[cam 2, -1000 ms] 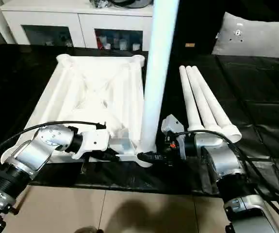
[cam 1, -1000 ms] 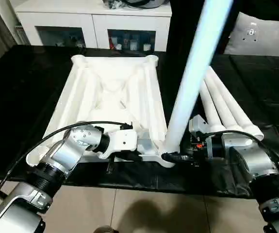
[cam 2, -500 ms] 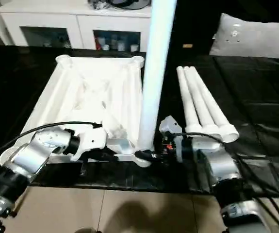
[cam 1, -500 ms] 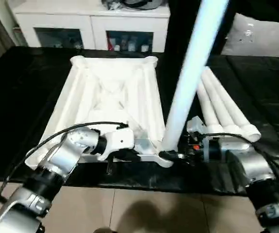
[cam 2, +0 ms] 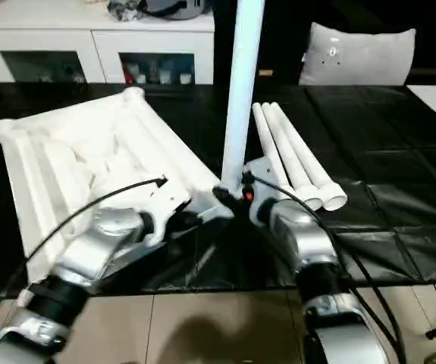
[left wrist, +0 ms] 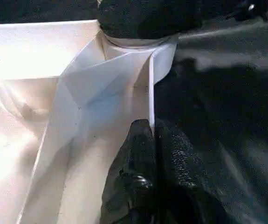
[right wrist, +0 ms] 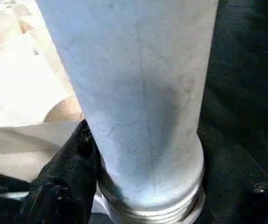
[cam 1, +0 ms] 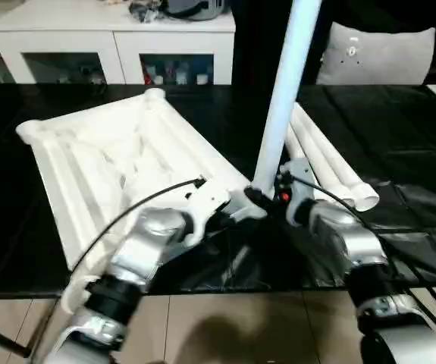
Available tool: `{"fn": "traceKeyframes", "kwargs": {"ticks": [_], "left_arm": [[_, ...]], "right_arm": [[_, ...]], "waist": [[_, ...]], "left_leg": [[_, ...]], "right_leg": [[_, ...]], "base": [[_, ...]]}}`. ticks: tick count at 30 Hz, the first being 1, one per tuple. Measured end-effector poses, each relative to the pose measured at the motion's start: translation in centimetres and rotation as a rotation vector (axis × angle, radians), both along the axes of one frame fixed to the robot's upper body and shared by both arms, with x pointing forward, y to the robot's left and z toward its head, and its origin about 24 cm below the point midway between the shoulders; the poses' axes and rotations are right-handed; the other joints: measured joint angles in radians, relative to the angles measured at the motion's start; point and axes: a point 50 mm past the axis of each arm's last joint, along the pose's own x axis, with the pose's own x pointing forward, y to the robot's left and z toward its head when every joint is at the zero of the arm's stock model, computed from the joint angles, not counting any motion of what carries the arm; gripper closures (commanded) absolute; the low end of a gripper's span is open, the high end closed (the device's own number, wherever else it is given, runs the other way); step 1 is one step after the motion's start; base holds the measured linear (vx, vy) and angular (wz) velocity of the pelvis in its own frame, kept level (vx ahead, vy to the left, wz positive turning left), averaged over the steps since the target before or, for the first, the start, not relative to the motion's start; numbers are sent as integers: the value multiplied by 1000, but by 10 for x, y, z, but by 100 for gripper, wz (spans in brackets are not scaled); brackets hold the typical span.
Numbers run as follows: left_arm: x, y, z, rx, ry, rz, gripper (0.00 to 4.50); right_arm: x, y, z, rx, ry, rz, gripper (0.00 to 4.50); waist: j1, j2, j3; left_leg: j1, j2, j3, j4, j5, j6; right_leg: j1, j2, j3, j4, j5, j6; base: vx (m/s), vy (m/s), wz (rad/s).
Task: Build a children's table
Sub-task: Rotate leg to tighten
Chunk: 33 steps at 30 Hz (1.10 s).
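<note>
The upright leg is running off the top edge, its upper end cut off. Its foot is being screened by the right gripper. Cabinet contents are appearing too blurred to identify.

Tabletop now swung askew on the black table, its far end to the left.

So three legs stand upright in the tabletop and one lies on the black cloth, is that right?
No, it is the reverse. The left eye view shows one leg upright at the corner of the tabletop, and three spare legs lying side by side on the black cloth.
</note>
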Motion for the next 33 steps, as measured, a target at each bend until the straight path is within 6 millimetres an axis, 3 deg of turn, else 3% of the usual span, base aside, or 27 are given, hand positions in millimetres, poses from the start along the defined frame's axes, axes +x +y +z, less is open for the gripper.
{"fn": "traceKeyframes", "kwargs": {"ticks": [8,13,21,24,30,31,33], "left_arm": [[0,5,5,37,-59,-73,450],[1,13,7,65,-70,-149,450],[1,38,11,140,-86,-329,450],[-3,45,13,177,-89,-449,450],[-9,44,15,203,-73,-620,450],[-10,43,15,206,-72,-640,450],[-10,42,15,208,-72,-661,450]], "right_arm": [[-5,-9,-1,7,-32,48,27],[-15,-24,1,-4,-51,163,4],[-27,-51,19,-52,-91,403,4],[-33,-56,23,-111,-94,536,4],[-41,-48,19,-114,-60,695,4],[-42,-47,19,-112,-57,707,32],[-42,-47,19,-109,-54,717,40]], "waist": [[16,0,0],[24,4,2],[28,4,2],[39,4,2],[66,5,2],[69,5,2],[73,5,2]], "left_leg": [[-12,2,-1,-2,0,2],[-14,2,-1,-1,0,1],[-15,3,-2,-1,0,1],[-16,4,-3,-1,0,2],[-16,5,-2,2,0,2],[-16,5,-2,3,0,2],[-16,6,-3,4,0,2]], "right_leg": [[-11,1,-4,0,2,-3],[-12,1,-5,0,2,-3],[-12,0,-9,0,3,-4],[-12,0,-10,0,3,-4],[-10,0,-13,0,2,-5],[-10,-1,-13,1,2,-5],[-9,-1,-14,1,2,-5]], "base": [[0,0,0],[0,0,0],[0,0,0],[0,0,0],[0,0,0],[0,0,0],[0,0,0]]}}
